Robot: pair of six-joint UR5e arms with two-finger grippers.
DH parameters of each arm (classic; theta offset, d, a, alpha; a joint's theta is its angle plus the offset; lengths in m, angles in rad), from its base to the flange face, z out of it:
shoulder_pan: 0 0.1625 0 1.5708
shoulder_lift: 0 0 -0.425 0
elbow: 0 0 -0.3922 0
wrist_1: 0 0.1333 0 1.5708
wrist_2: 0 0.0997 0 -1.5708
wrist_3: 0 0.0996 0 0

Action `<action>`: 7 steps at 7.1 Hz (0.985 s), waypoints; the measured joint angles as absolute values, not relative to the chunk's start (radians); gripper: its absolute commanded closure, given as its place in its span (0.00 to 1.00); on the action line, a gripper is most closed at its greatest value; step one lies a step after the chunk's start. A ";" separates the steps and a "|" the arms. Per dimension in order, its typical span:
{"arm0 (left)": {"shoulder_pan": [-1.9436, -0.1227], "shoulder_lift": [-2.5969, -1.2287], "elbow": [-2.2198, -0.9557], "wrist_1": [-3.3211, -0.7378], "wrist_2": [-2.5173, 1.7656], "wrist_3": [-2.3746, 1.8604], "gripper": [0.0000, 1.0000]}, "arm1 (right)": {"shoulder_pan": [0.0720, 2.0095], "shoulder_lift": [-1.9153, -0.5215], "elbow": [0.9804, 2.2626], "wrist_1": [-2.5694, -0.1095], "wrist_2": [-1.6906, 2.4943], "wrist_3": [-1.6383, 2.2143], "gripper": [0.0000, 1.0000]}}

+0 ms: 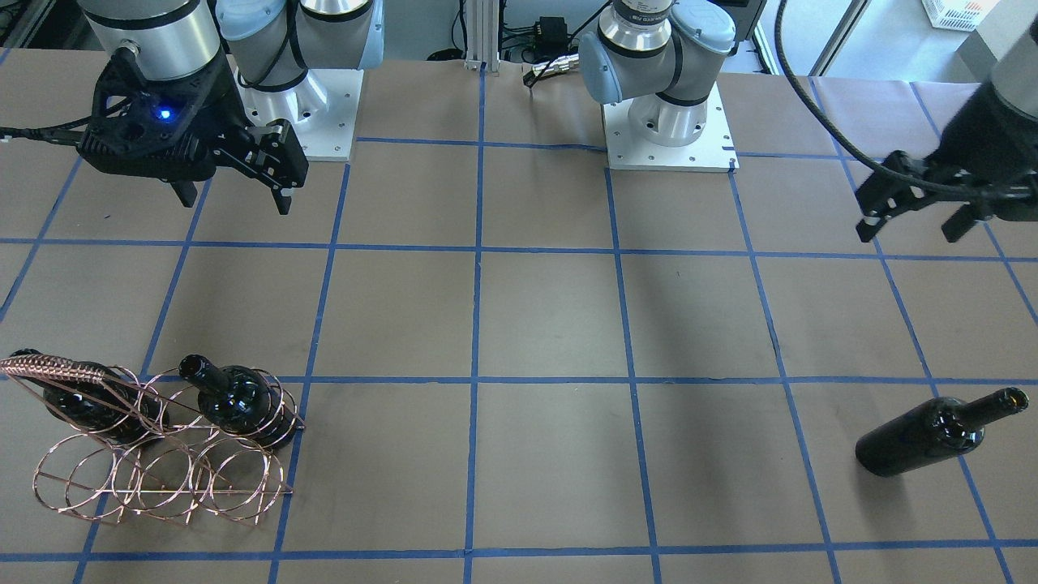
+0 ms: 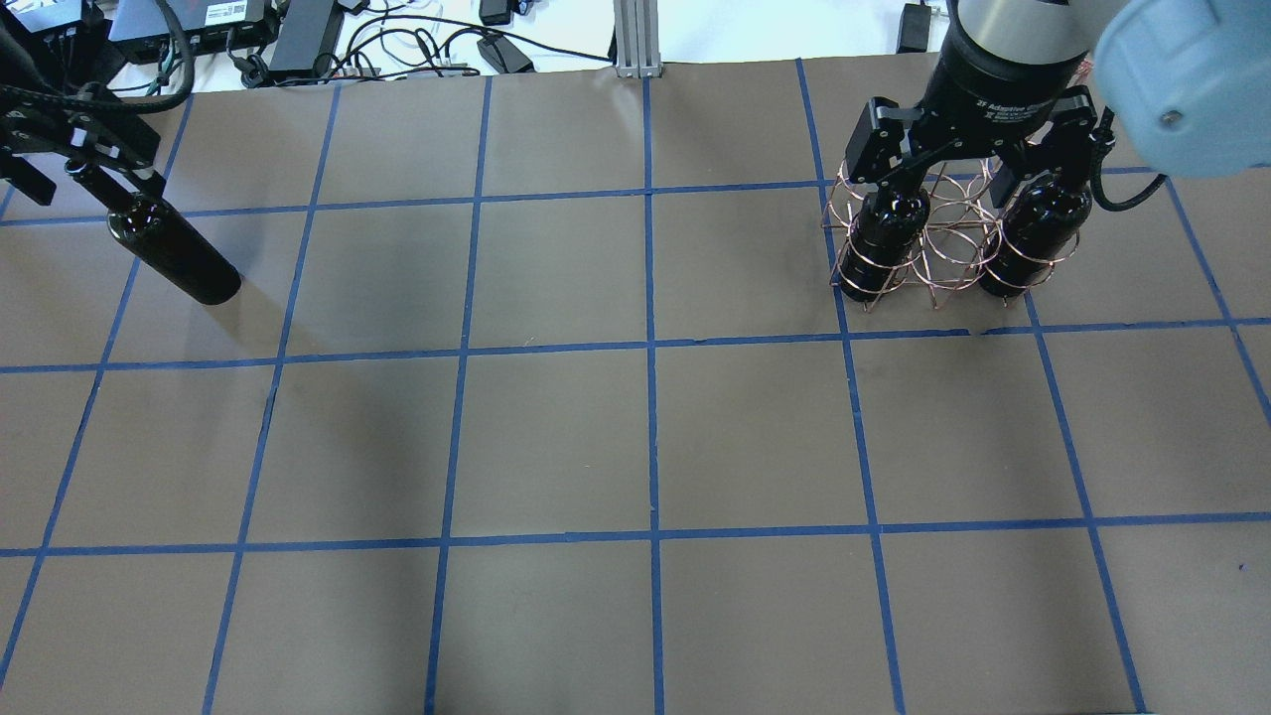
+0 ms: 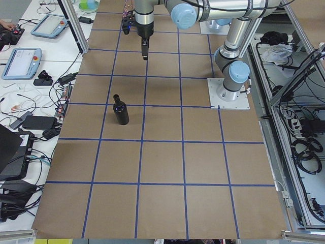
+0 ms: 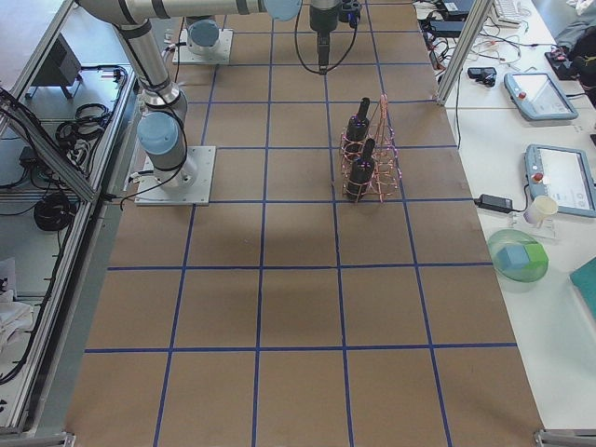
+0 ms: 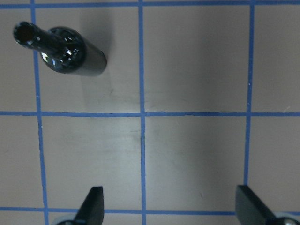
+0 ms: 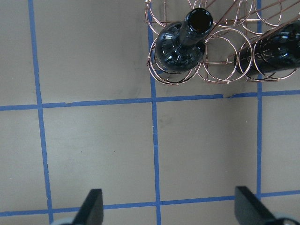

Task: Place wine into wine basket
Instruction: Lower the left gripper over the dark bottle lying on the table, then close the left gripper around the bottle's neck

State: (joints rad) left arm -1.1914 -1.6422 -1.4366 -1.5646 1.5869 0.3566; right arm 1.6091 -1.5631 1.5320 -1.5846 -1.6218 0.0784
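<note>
While the left gripper hangs above the table with its fingers spread wide and nothing between them, the wine stands clear of it. In the left wrist view it lies off to one side, across a blue tape line from the fingertips. The bottle is upright on its base on the robot's left at the far side of the table, with its long axis vertical and its open mouth pointing straight up.

The right gripper is likewise parted and holds nothing. It hovers near the wine basket on the robot's right. Two other bottles stand neck-up in the basket's rings at opposite ends, under the braided handle.
</note>
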 measured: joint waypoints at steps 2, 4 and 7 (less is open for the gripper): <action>-1.120 -1.749 -1.366 -1.504 1.557 0.378 0.00 | 1.609 -1.563 1.532 -1.585 -1.621 0.079 0.00; -1.070 -1.863 -1.286 -1.495 1.516 0.393 0.00 | 1.609 -1.563 1.532 -1.585 -1.621 0.080 0.00; -1.059 -1.994 -1.246 -1.442 1.509 0.411 0.00 | 1.609 -1.563 1.532 -1.585 -1.621 0.078 0.00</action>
